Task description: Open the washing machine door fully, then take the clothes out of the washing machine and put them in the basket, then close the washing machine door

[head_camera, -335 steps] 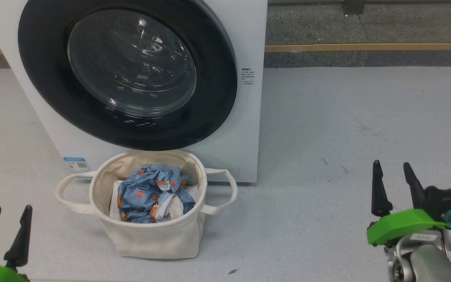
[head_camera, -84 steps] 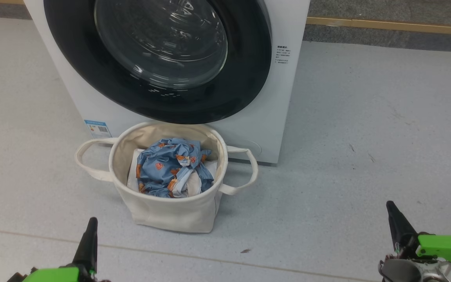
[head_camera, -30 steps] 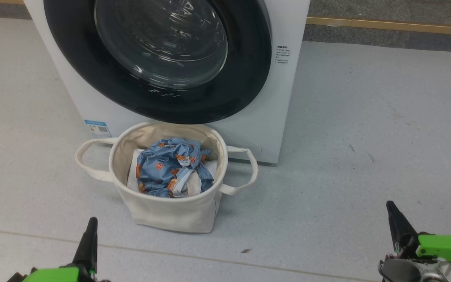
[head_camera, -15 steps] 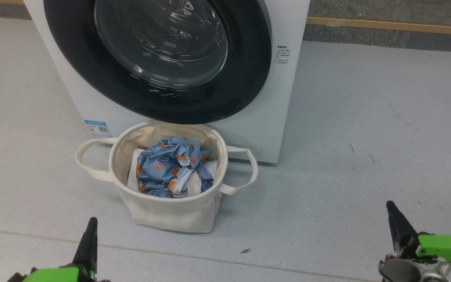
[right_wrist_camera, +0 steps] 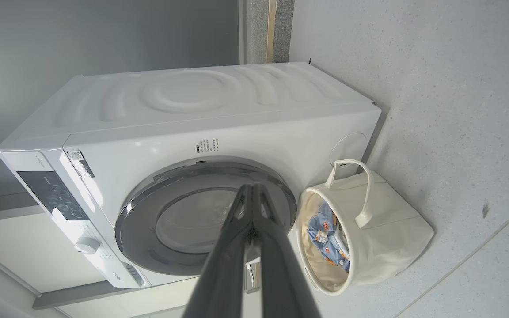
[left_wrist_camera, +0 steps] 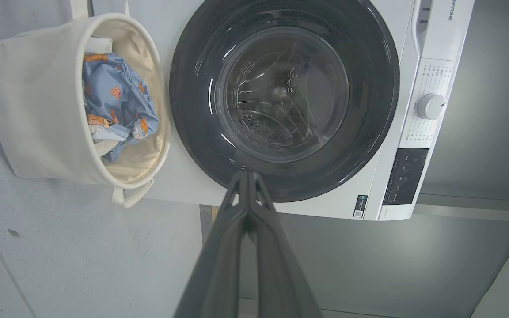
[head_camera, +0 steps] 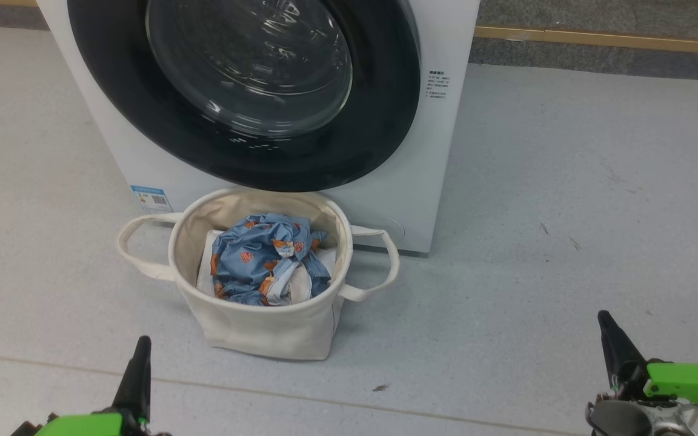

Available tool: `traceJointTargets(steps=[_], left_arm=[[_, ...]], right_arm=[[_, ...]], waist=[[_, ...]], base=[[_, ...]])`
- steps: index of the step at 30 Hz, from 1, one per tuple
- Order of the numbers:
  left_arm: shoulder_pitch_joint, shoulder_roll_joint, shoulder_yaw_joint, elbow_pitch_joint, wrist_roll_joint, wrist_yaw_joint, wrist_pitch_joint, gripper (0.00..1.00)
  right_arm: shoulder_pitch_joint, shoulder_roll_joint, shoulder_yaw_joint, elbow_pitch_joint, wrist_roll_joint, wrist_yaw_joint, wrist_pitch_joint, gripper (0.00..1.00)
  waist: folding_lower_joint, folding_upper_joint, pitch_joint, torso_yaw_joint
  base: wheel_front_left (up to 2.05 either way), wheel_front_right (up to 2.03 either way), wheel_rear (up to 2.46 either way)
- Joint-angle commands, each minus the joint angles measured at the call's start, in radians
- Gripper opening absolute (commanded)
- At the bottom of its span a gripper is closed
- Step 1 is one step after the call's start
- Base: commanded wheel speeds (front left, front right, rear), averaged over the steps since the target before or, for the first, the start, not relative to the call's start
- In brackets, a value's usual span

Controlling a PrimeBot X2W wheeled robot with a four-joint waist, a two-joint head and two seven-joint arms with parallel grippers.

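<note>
The white washing machine (head_camera: 422, 175) stands ahead with its black-rimmed round door (head_camera: 246, 91) closed flat against the front, also seen as the door (left_wrist_camera: 283, 99) and door (right_wrist_camera: 201, 221). In front of it sits the cream basket (head_camera: 258, 330), holding the blue bear-print clothes (head_camera: 267, 257), clothes (left_wrist_camera: 113, 104), clothes (right_wrist_camera: 325, 236). My left gripper (head_camera: 140, 375) is low at the left and my right gripper (head_camera: 612, 348) low at the right, both well back from the basket. Both are shut and empty, fingers pressed together: left gripper (left_wrist_camera: 246, 174), right gripper (right_wrist_camera: 251, 187).
Pale grey floor (head_camera: 567, 212) spreads to the right of the machine. A wooden strip (head_camera: 597, 39) and a dark carpeted band run along the back. The machine's control panel and knob (left_wrist_camera: 430, 106) sit at its top edge.
</note>
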Motion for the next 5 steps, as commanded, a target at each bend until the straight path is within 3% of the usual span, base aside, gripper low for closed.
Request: traceJointTargets(steps=[1, 5], left_arm=[[-0.046, 0.005, 0.034, -0.037, -0.004, 0.002, 0.008, 0.0], [-0.046, 0.005, 0.034, -0.037, -0.004, 0.002, 0.008, 0.0]], right_arm=[[-0.015, -0.006, 0.019, -0.04, 0.005, 0.0, 0.008, 0.0], [-0.015, -0.006, 0.019, -0.04, 0.005, 0.0, 0.008, 0.0]], waist=[[0.0, 0.0, 0.0, 0.0], [0.0, 0.0, 0.0, 0.0]], base=[[0.0, 0.0, 0.0], [0.0, 0.0, 0.0]])
